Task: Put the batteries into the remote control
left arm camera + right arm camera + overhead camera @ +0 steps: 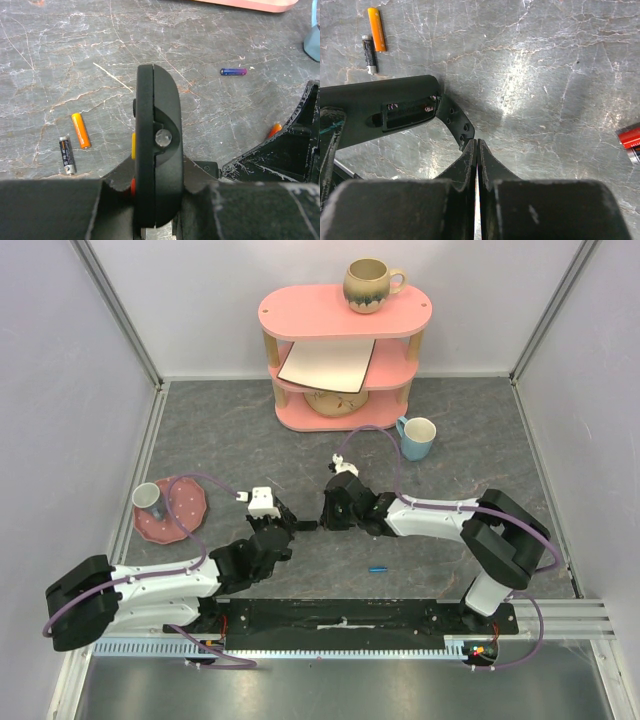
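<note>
My left gripper (157, 187) is shut on the black remote control (157, 145) and holds it on its edge, with yellow and red buttons showing on its left side. In the right wrist view the remote (375, 107) shows its open battery bay (407, 111) with a spring at one end. My right gripper (477, 144) is shut on the remote's thin black battery cover, its tips just right of the remote's end. A dark purple battery (234, 71) lies on the table beyond. An orange cell (80, 130) and a black cell (66, 155) lie side by side. From above, the two grippers (290, 528) (325, 515) meet mid-table.
A bright blue small cylinder (378, 568) lies near the front. A pink plate (185, 510) with a cup stands at the left. A pink shelf (345, 315) with a mug stands at the back, a blue mug (417, 437) beside it. A red object (630, 136) shows at the right wrist view's edge.
</note>
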You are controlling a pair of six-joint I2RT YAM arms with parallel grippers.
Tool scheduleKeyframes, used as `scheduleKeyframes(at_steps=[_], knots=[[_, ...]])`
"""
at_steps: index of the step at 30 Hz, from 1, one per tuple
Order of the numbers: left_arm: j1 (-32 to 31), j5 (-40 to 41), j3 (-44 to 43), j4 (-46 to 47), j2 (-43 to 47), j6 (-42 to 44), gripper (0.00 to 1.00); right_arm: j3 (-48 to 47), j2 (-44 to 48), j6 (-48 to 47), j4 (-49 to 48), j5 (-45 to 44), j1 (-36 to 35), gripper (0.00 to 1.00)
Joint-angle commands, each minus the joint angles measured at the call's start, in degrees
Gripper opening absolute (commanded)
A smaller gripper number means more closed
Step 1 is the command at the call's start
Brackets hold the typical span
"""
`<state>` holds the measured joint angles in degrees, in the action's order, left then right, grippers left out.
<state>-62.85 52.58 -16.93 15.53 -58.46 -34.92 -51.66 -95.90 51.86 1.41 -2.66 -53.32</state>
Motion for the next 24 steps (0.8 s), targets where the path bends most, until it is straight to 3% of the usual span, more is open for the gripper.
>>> scheduleKeyframes(at_steps=[1, 6, 12, 24], knots=[[-1.22, -4.15, -1.18, -3.31, 0.36, -7.27, 0.02, 0.77, 2.47, 0.70, -1.76, 0.11, -1.08, 0.09], [-1.22, -1.78, -1.44, -6.91, 2.29, -7.10, 0.02, 1.38, 4.13, -0.09, 0.17, -1.65, -1.00, 0.27], [-1.22, -0.02, -1.44, -9.81, 4.23, -7.27, 0.02, 2.35, 7.03, -0.88, 1.84, -3.23, -0.73, 0.40], [-1.22, 0.07, -1.35, -12.18, 6.25, -9.64, 0.02, 0.87, 8.89, -6.66, 2.19, -1.48, -0.82, 0.45]])
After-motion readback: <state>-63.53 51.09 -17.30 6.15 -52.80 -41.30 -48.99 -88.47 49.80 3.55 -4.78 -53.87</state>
